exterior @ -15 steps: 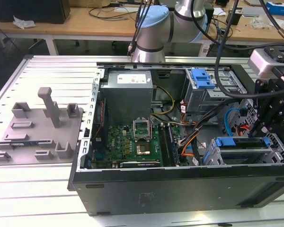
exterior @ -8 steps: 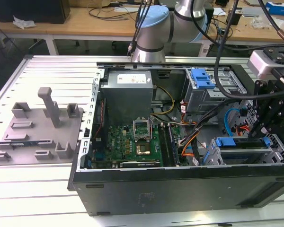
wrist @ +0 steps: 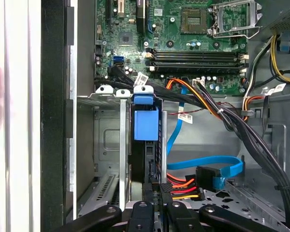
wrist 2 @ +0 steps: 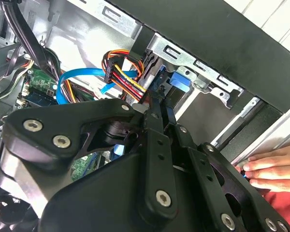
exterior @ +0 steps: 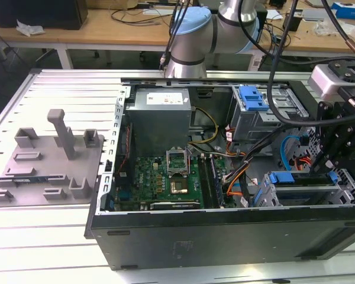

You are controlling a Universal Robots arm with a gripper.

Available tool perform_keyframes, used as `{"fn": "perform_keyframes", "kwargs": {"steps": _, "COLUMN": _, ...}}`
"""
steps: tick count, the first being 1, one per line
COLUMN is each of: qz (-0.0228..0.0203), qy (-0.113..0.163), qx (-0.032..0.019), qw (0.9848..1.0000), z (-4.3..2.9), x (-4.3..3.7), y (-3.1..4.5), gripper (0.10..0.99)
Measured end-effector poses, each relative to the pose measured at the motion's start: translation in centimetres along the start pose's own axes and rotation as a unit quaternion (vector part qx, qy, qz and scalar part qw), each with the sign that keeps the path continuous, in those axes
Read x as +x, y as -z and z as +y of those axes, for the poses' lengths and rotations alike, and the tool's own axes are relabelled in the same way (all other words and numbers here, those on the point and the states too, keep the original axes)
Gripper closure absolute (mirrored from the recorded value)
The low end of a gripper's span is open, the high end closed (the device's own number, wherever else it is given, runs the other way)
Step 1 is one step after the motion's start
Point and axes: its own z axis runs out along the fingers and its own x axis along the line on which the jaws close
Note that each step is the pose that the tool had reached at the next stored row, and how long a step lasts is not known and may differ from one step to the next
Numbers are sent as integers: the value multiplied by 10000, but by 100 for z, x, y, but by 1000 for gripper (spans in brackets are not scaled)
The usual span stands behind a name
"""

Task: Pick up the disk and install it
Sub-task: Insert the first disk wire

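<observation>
At the near end of the drive cage (wrist: 123, 145), clamping the gripper (wrist: 154, 187) narrow onto the edge of the disk (wrist: 146, 123), slotted on edge in the cage, blue carrier tab at the far end. Just past it, catching orange and blue cables (wrist: 217, 171) beside the cage, then the green motherboard (wrist: 183, 43) farther back. Over in the second wrist view, spotting a person's hand (wrist 2: 268, 166) by the black case (wrist 2: 222, 38) wall.
</observation>
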Motion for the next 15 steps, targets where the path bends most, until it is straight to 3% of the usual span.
{"fn": "perform_keyframes", "kwargs": {"steps": 15, "qz": 1, "qy": 0, "qx": 0, "qw": 10000, "z": 0, "x": 22, "y": -41, "gripper": 918}}
